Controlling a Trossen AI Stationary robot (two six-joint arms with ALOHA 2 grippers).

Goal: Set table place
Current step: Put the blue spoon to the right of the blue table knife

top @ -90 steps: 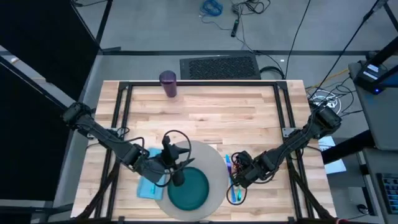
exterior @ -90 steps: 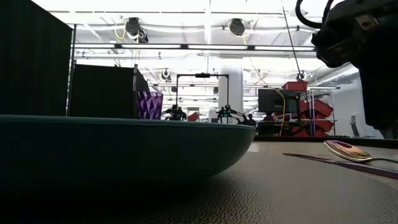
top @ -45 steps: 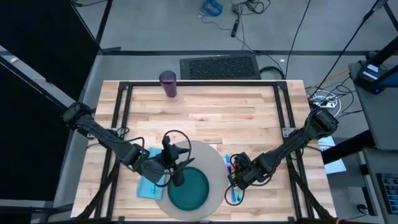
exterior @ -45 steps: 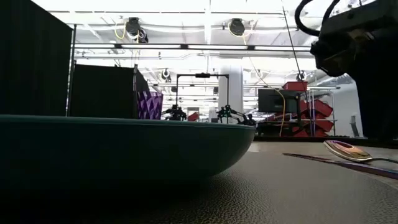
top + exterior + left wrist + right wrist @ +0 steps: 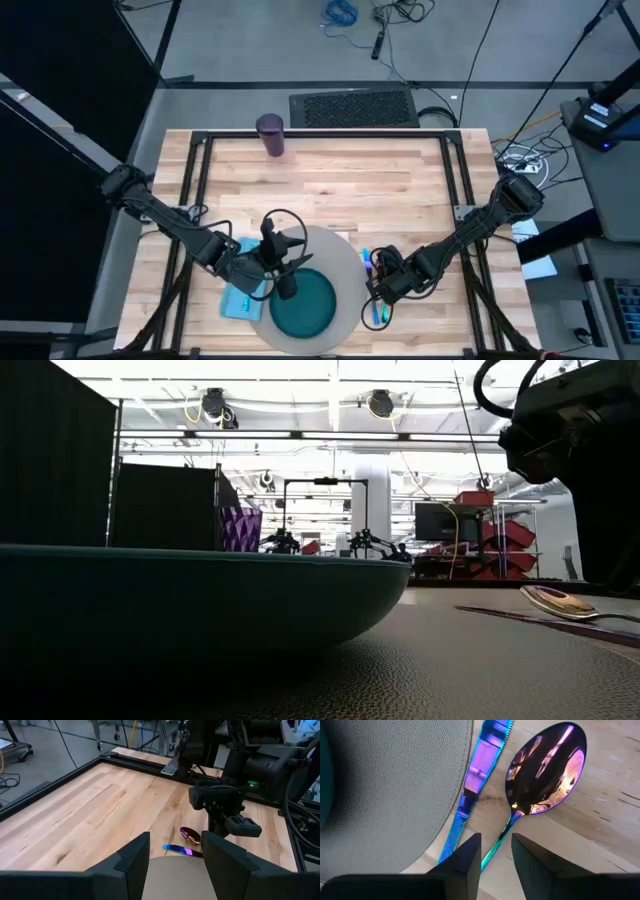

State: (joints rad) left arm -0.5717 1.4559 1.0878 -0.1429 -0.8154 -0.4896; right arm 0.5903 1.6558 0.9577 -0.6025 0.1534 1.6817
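My right hand point(image 5: 496, 851), fingers apart over the spoon point(image 5: 542, 770) handle, risks nudging the adjacent knife point(image 5: 475, 785) off alignment.

High view looks straight down over the whole table point(image 5: 330, 175). Low view sits at mat level, close against the plate point(image 5: 200, 595). Right wrist view looks down, very near; both wrist views share the spoon point(image 5: 545, 767).

The plate point(image 5: 303, 304) sits on the mat point(image 5: 345, 262), napkin point(image 5: 238, 301) to its left, knife point(image 5: 475, 790) and spoon point(image 5: 542, 772) right.
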